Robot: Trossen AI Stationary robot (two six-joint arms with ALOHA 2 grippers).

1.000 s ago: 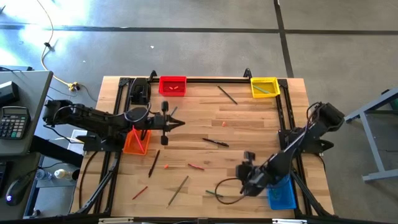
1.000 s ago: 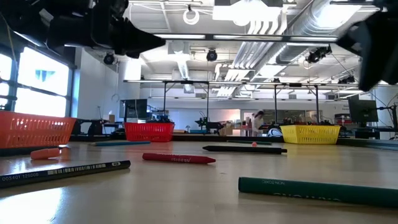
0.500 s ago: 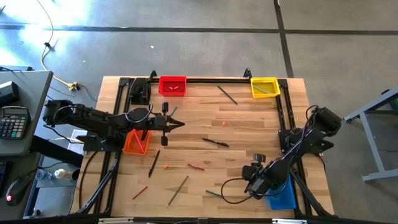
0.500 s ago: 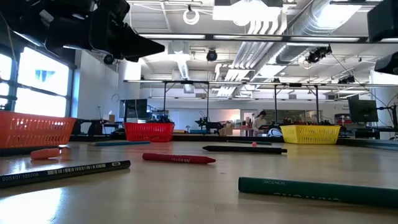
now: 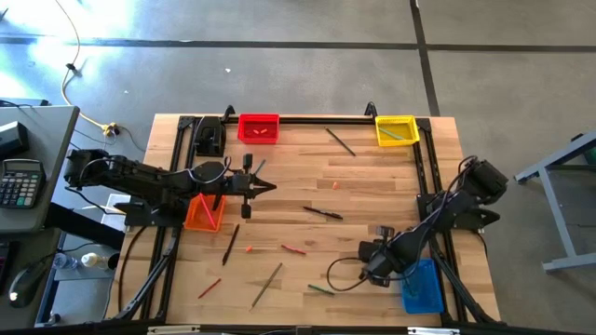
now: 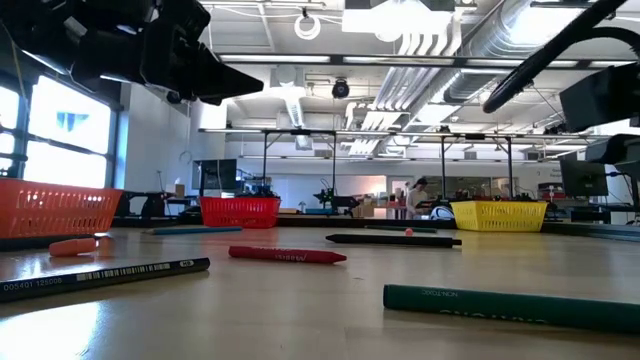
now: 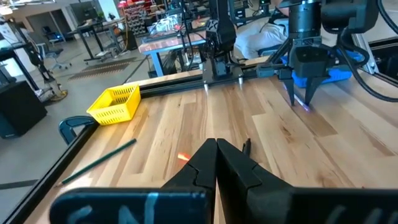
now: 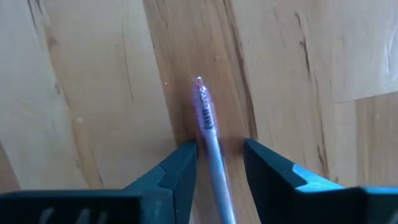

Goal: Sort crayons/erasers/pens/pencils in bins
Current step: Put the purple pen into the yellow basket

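Note:
My right gripper (image 5: 375,265) stands beside the blue bin (image 5: 424,288), pointing down, closing on a slim purple-blue pen (image 8: 207,121). It also shows in the left wrist view (image 7: 305,98). My left gripper (image 5: 268,185) is shut and empty above the table by the orange bin (image 5: 202,213). On the table lie a black pen (image 5: 322,213), a red crayon (image 5: 293,249), a green pencil (image 5: 321,289), a grey pencil (image 5: 266,284) and an eraser (image 5: 335,184). The red bin (image 5: 258,127) and the yellow bin (image 5: 395,129) stand at the far edge. My right gripper has the pen's shaft (image 8: 217,171) between its two fingers. The fingers come from above and point down. The pen lies flat on the table, crosswise between the fingertips, and its tip (image 8: 199,84) sticks out ahead of them.
A dark pencil (image 5: 230,244), a second red crayon (image 5: 209,288), a small eraser (image 5: 250,248) and a pencil near the yellow bin (image 5: 340,141) also lie on the table. A black frame rail (image 5: 424,177) runs along the right side. A desk with a calculator (image 5: 20,181) stands left.
My right gripper has shifted a little sideways and come down to the table top, staying beside the blue bin and closing on the pen. Its arm has changed pose above the table.

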